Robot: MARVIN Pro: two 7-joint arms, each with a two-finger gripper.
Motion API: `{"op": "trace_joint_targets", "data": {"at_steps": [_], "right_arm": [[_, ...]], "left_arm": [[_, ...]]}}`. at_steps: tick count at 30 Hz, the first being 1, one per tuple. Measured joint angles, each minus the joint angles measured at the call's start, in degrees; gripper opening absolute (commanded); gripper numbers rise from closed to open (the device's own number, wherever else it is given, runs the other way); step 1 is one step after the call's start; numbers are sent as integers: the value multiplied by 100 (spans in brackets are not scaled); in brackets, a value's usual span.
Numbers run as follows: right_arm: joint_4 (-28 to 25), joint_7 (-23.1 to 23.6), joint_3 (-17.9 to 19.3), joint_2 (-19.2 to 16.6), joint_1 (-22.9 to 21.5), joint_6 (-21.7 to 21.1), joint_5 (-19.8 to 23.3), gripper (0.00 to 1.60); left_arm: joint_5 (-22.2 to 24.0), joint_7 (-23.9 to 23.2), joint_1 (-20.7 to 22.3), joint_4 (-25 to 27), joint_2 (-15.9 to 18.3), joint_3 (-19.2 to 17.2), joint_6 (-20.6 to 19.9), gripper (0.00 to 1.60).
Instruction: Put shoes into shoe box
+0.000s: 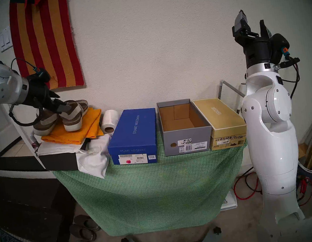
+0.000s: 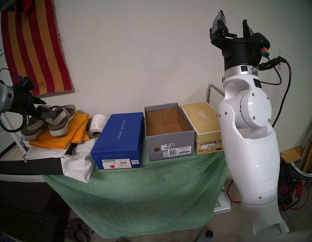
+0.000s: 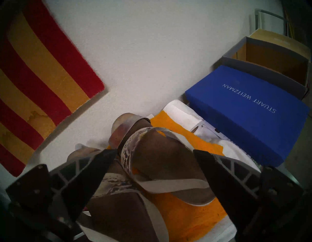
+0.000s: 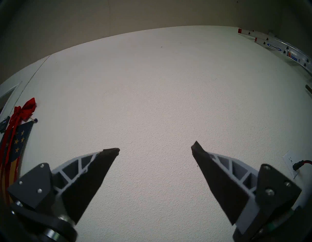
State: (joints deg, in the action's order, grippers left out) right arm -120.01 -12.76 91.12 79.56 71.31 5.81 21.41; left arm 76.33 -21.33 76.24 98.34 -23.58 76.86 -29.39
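Two sandals [image 1: 62, 118] on orange cloth [image 1: 85, 131]; left hand [image 3: 155, 152] spread astride one; right hand [image 4: 155, 148] raised, released, empty.

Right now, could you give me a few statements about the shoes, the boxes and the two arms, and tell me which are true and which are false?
1. The grey box is open and has no shoes in it. True.
2. The sandals sit on the green tablecloth. False: they rest on an orange cloth.
3. The right gripper points up, open, holding nothing. True.
4. The blue box has its lid off. False: it is closed.
5. The left gripper is open, its fingers either side of a sandal. True.
6. The grey box stands left of the blue one. False: it stands to its right.
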Motion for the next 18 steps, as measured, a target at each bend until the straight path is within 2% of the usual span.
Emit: {"op": "trace_joint_targets", "data": {"at_steps": [11, 18], "right_arm": [[0, 0, 0, 0, 0, 0, 0, 160], [0, 1, 0, 0, 0, 0, 0, 160]], "left_arm": [[-336, -252, -453, -303, -336, -9, 205, 160], [-294, -13, -792, -471, -445, -257, 432, 160]]}}
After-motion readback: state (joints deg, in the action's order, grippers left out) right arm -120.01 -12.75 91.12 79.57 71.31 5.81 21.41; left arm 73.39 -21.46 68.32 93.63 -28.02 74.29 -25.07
